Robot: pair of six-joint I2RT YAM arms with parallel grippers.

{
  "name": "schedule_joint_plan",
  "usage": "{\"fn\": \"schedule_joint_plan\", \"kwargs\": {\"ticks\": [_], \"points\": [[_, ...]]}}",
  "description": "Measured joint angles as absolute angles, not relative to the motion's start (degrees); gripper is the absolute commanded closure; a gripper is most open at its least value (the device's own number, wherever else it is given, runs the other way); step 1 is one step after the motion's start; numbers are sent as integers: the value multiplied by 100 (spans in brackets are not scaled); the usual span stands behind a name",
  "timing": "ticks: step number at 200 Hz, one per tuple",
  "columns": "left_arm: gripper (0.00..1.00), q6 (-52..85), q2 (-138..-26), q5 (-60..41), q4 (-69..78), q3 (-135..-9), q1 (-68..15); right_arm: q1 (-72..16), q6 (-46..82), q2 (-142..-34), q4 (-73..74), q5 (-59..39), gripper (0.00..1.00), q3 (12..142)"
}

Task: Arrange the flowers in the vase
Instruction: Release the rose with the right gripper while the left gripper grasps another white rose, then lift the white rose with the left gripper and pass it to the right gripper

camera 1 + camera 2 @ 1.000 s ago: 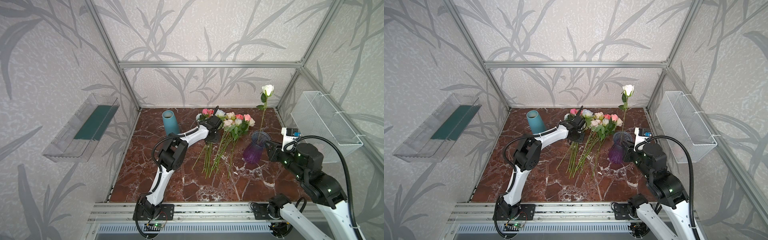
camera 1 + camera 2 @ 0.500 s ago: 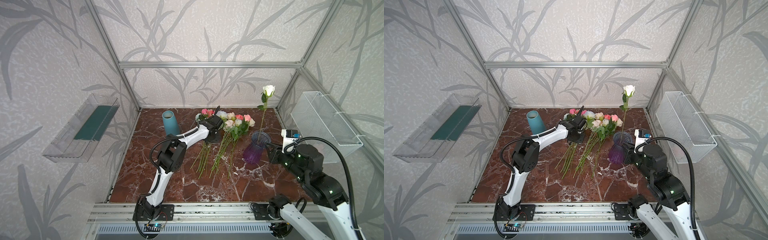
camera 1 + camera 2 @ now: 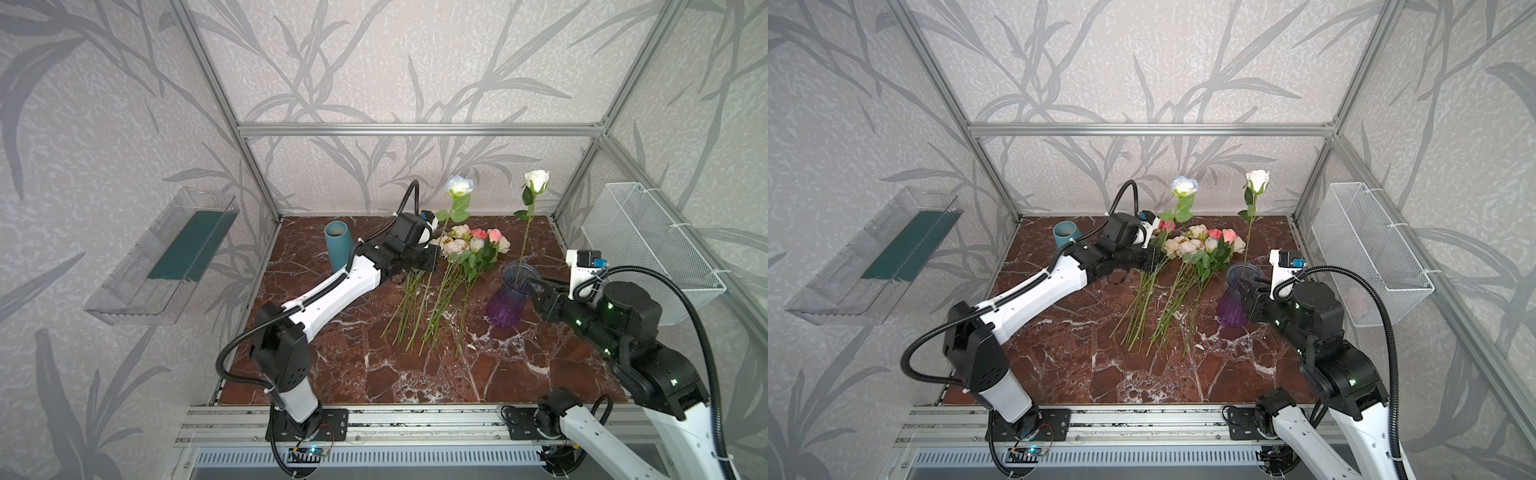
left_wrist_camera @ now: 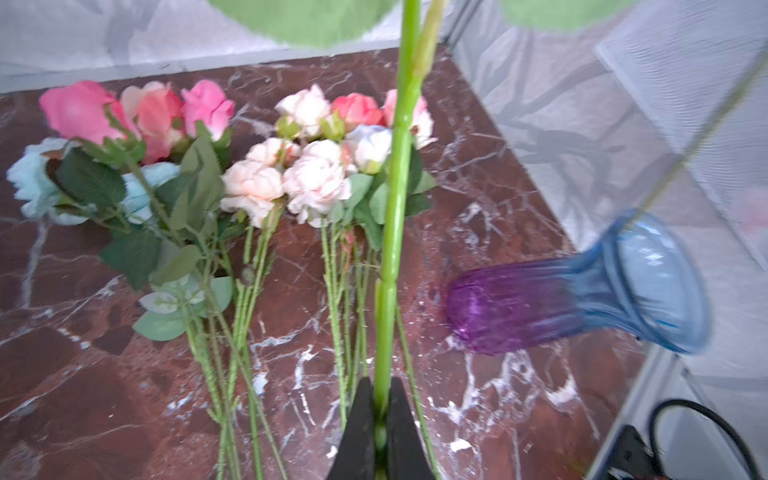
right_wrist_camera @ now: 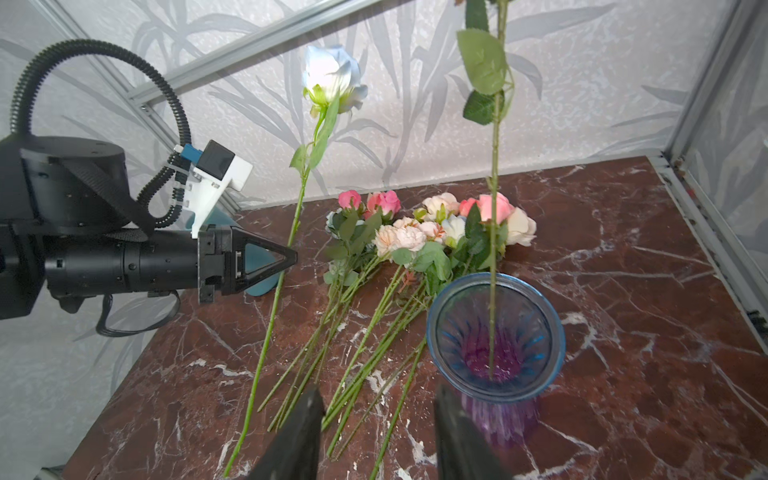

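My lab test cell, dressed up like a room.
Aluminium frame (image 3: 415, 129) holds leaf-print panels (image 3: 374, 62) around my marble-look surface (image 3: 374, 374); my arms (image 3: 332, 286) bolt to a metal rail (image 3: 415, 419) in front.

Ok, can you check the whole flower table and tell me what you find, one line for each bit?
Surface: brown marble table, no spills seen.
Job's things: white rose stands in purple vase; other flowers lie beside it.
Clutter: teal cup at the back.
Jaws: left jaws shut on pale blue rose's stem; right jaws open by vase.
Cables: a black hose loops off each arm.
Surroundings: wire basket and clear tray on the walls.
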State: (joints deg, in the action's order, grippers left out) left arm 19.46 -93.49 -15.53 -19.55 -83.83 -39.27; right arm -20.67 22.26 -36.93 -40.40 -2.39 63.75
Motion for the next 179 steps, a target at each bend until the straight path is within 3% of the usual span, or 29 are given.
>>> {"fn": "schedule_joint_plan", "kwargs": {"ticks": [23, 59, 109, 133, 149, 179], "points": [[100, 1900, -8665, -1970, -932, -7579, -4075, -2067, 2585, -3815, -3444, -860, 50, 6351], [100, 1909, -8331, -2394, -56, -7325, -4355, -2141, 3221, -4602, -2241, -1780, 50, 6316], [100, 2154, -7730, -2460, 467, -6722, -4626, -3035, 3433, -5518, -1542, -1896, 51, 6316], [100, 2261, -7491, -2473, 604, -6495, -4652, -3273, 3470, -5673, -1352, -1824, 58, 6316], [100, 2329, -7341, -2467, 690, -6287, -4672, -3280, 3492, -5736, -1304, -1734, 69, 6316], [100, 2453, -7277, -2453, 812, -6066, -4678, -3282, 3518, -5798, -1221, -1647, 72, 6318]]}}
